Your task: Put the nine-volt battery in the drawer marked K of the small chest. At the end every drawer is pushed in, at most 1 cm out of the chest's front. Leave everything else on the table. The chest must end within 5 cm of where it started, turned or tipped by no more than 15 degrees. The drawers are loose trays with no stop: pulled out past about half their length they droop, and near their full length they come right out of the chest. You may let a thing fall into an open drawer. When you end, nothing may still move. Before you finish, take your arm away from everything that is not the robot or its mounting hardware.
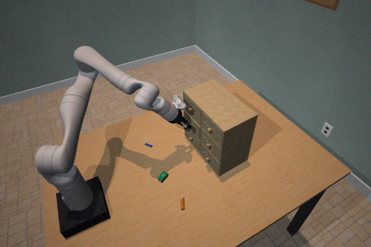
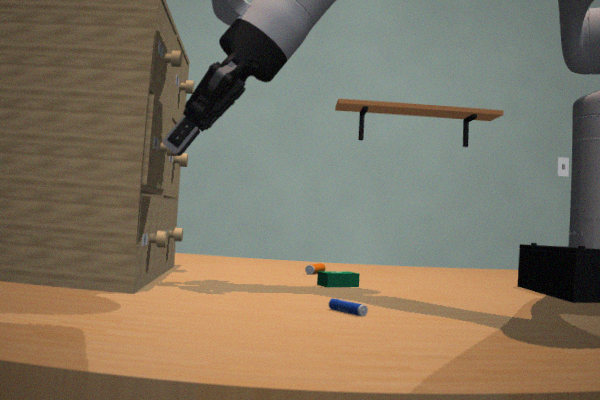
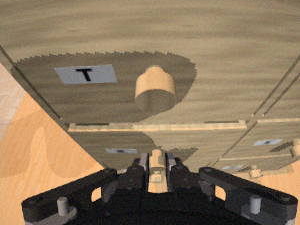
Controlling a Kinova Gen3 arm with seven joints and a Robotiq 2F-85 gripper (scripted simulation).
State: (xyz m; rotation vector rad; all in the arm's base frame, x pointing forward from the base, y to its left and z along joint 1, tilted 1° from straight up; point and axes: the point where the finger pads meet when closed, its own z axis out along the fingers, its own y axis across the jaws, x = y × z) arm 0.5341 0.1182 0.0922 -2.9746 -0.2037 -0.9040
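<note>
The small wooden chest [image 1: 219,123] stands at the table's far side, with two columns of drawers with round knobs. My gripper [image 1: 187,126] is at its front and is shut on the knob of the middle drawer in the left column [image 3: 156,161], just under the drawer marked T [image 3: 85,74]. The held drawer's label [image 3: 121,150] is too dark to read. In the side view the gripper [image 2: 175,142] points down at the chest [image 2: 85,135], and the drawer fronts look level. The green nine-volt battery [image 1: 162,176] lies on the table, also in the side view [image 2: 338,278].
A blue round battery [image 1: 148,144] lies on the table left of the chest. An orange one [image 1: 182,203] lies nearer the front edge. My arm's black base [image 1: 81,208] is at the table's left corner.
</note>
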